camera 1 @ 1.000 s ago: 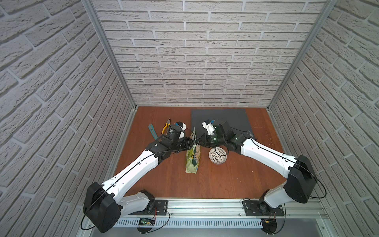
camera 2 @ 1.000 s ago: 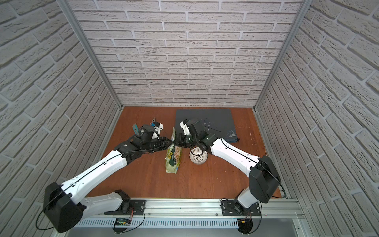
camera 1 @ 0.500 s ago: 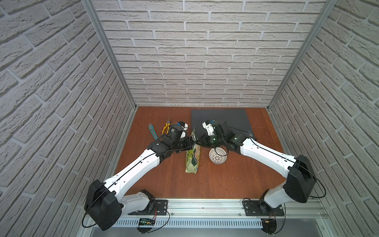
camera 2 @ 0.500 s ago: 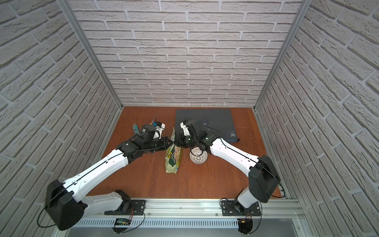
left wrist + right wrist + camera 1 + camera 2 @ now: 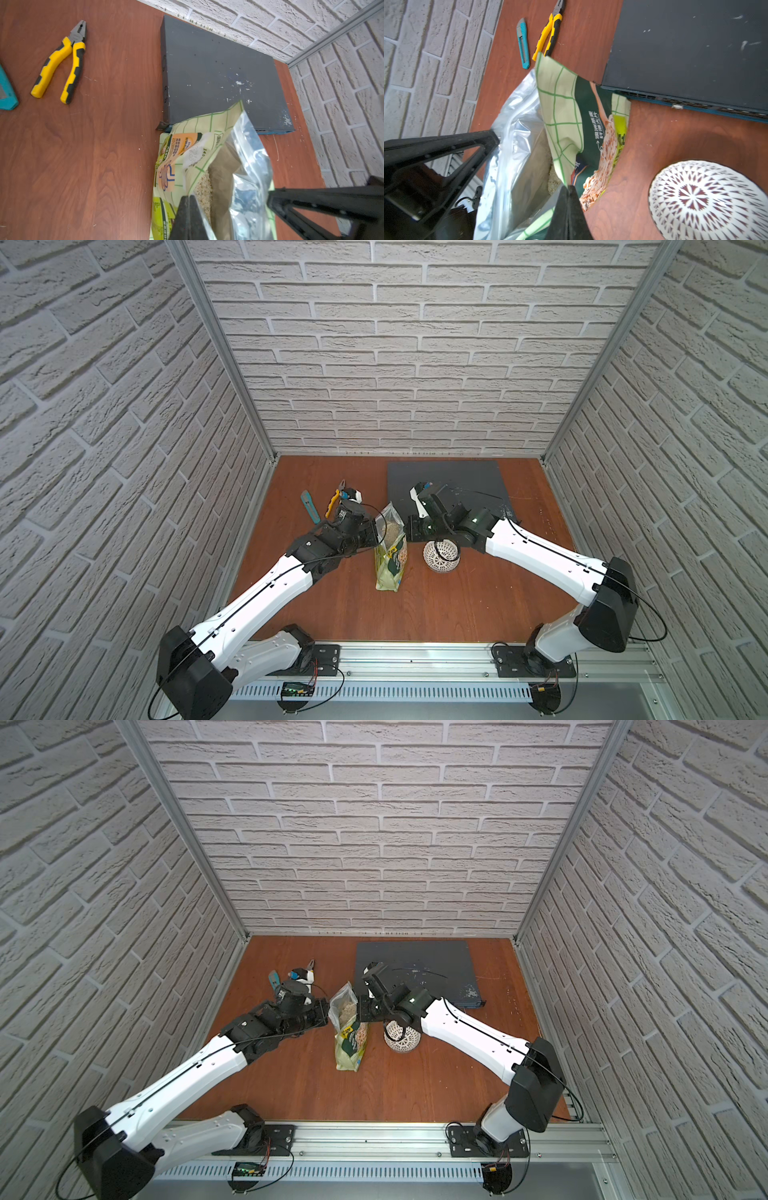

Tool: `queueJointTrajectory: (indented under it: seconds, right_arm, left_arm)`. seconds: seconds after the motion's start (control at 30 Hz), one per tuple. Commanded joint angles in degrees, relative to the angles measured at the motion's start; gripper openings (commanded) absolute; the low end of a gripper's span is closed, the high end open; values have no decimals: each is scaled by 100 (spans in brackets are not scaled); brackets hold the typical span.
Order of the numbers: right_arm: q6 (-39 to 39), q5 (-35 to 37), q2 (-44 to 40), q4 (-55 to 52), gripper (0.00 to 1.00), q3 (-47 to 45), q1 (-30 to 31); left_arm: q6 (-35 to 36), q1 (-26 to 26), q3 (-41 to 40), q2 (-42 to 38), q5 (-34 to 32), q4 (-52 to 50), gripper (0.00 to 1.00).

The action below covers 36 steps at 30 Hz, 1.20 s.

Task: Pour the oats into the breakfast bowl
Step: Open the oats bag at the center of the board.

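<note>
Two pinches hold the pouch (image 5: 390,568) by its open mouth: my left gripper (image 5: 375,531) is clamped tight on one lip, my right gripper (image 5: 409,529) on the opposite lip. Oats (image 5: 390,533) lie inside the pouch, whose base rests on the table (image 5: 457,610), just beside the breakfast bowl (image 5: 440,563).

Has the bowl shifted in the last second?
No. The bowl sits where it did, just in front of the dark board's near edge and right of the pouch.
</note>
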Motion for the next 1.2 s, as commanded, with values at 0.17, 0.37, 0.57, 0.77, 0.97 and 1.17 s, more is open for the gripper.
queueJointTrajectory:
  seconds: [0.17,0.37,0.57,0.77,0.97,1.17]
  right_arm:
    - [-805,1294,-112,-1026,3,630,-80]
    - [-1360,1451,471,-1282,3,1487,-156]
    - [-1541,297,615,-948,4,1631,-302]
    - [-1176,-447,309,-819,44,1437,-285]
    - [-708,36,-31,-957,63,1177,101]
    - [-444,755,236,-1271,66,1294,650]
  left_arm:
    - [33,-125,148,-519,-938,-961,0]
    - [-229,-435,264,-777,-1037,-1563,0]
    - [-355,-614,354,-912,-1043,-1667,10]
    - [-105,-506,431,-839,-1043,-1136,61]
    - [537,-110,740,-364,-622,-698,73]
    - [866,736,974,417,766,-377,69]
